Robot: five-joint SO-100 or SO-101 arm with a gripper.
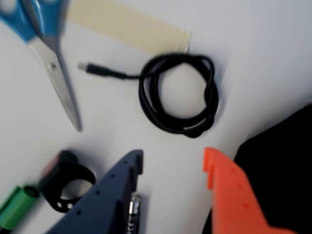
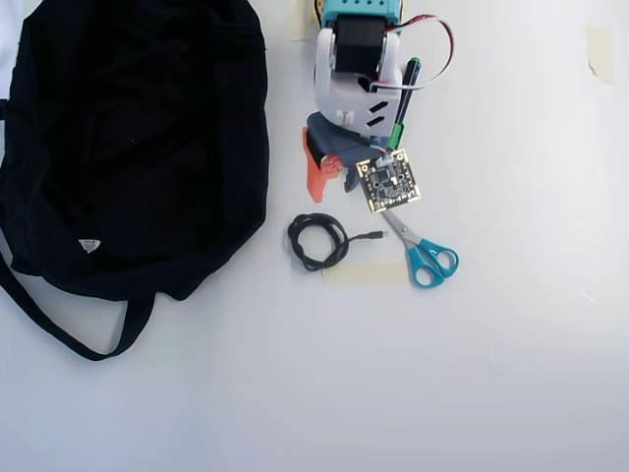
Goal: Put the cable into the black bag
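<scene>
The cable point(image 1: 210, 92) lies on the white table as a small black coil, its short loose end and plug point(image 1: 90, 68) pointing left in the wrist view. My gripper point(image 1: 173, 158) is open and empty, with a blue finger point(image 1: 127, 170) on the left and an orange finger point(image 1: 219, 170) on the right. It hovers just short of the coil. The black bag point(image 1: 282, 156) fills the lower right corner. In the overhead view the cable point(image 2: 294, 239) lies just below the gripper point(image 2: 336, 197). The large bag point(image 2: 138, 138) with its strap point(image 2: 59, 329) and white tag point(image 2: 88, 245) lies left of it.
Blue-handled scissors point(image 1: 53, 63) lie left of the cable in the wrist view, and on the cable's right in the overhead view point(image 2: 423, 251). A beige tape strip point(image 1: 126, 24) lies by the coil. A black ring-shaped object point(image 1: 68, 187) and a green marker point(image 1: 17, 204) lie beside the blue finger.
</scene>
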